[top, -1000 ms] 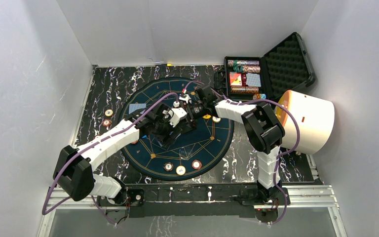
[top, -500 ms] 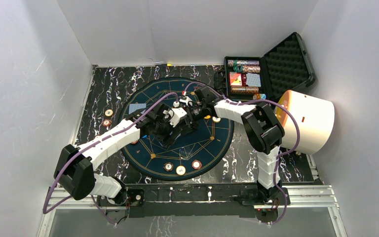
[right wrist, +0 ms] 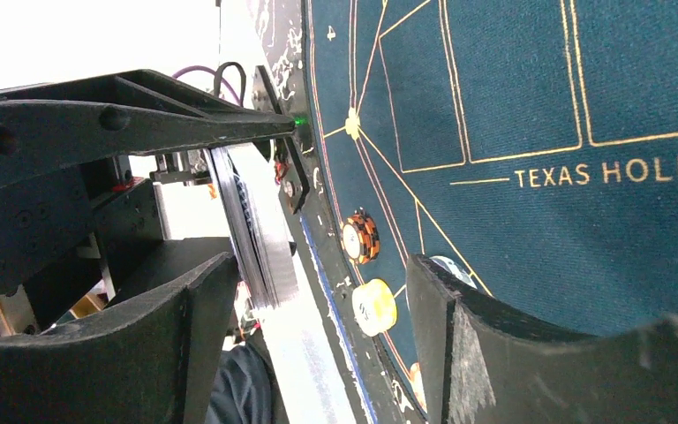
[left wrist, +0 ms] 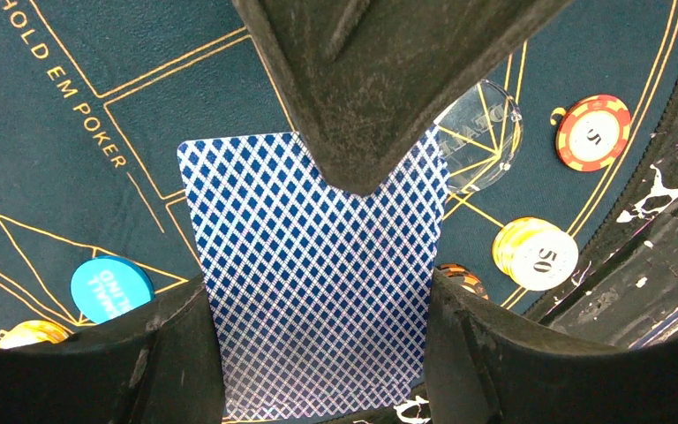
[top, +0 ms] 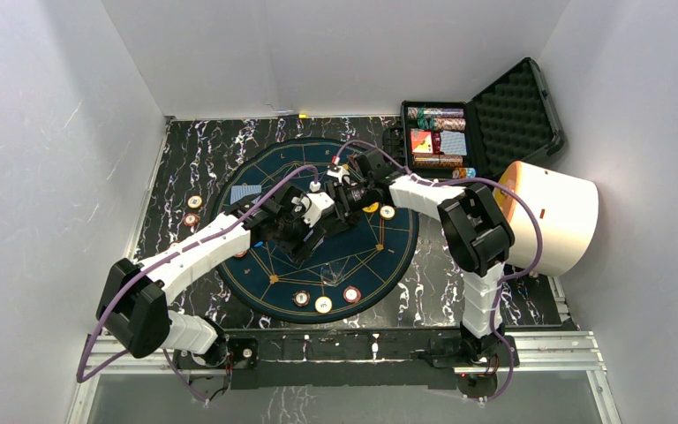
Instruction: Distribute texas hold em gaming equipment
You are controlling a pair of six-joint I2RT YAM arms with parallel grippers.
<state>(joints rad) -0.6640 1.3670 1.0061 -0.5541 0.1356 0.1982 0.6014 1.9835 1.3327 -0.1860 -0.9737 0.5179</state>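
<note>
My left claw point(left wrist: 318, 296) is clamped on the blue-backed card deck point(left wrist: 313, 256); my right claw point(right wrist: 318, 269) is spread apart, one finger point(left wrist: 362, 88) crossing the deck's top edge.

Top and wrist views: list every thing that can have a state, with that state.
case, open, lid tipped back.
deck, level, clamped in the left hand.
right hand, open, close to the deck.
card, face down, flat on the mat.
5 chip, flat on the mat.
</note>
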